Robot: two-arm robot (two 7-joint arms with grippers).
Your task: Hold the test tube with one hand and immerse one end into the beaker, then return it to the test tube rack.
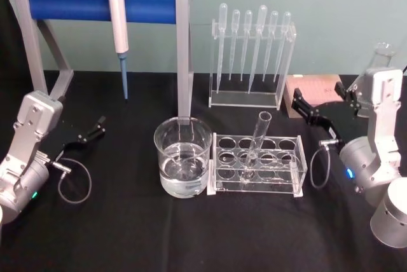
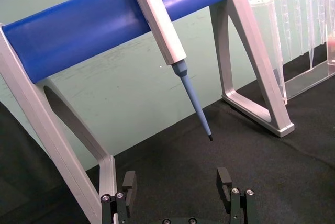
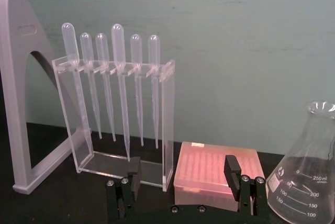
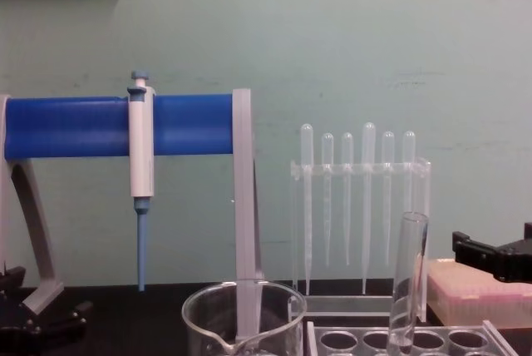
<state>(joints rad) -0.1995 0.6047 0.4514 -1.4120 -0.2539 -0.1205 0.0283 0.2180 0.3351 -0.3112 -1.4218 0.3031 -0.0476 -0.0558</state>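
Test tube [image 1: 259,140]: leaning in a middle hole of the clear tube rack [image 1: 299,157], touching nothing else, rim poking well above the rack and tilting toward the back; in the chest view [image 4: 409,277] rising taller than the beaker [image 4: 241,310] beside it. Sitting just to the left of the rack, that beaker [image 1: 166,173], partly filled with clear liquid. Looking like the very start of the job: no grasp made yet, no dipping done. Hovering off to the right of the rack near a pink tip box [image 1: 318,88], the right gripper [image 1: 311,112], with jaws spread wide and holding nothing [image 3: 182,167]. Waiting parked at the far left, well apart from the beaker, the left gripper [image 1: 92,129], likewise spread and holding nothing [image 2: 175,179], facing the blue pipette stand [image 2: 104,30]. Probably calling next for bringing the nearer right gripper across to the upper part of the tube, squaring up to its lean, closing gently on the glass, then lifting straight out of the hole before swinging over the beaker. Needing care against knocking the rack or squeezing too hard on thin glass.
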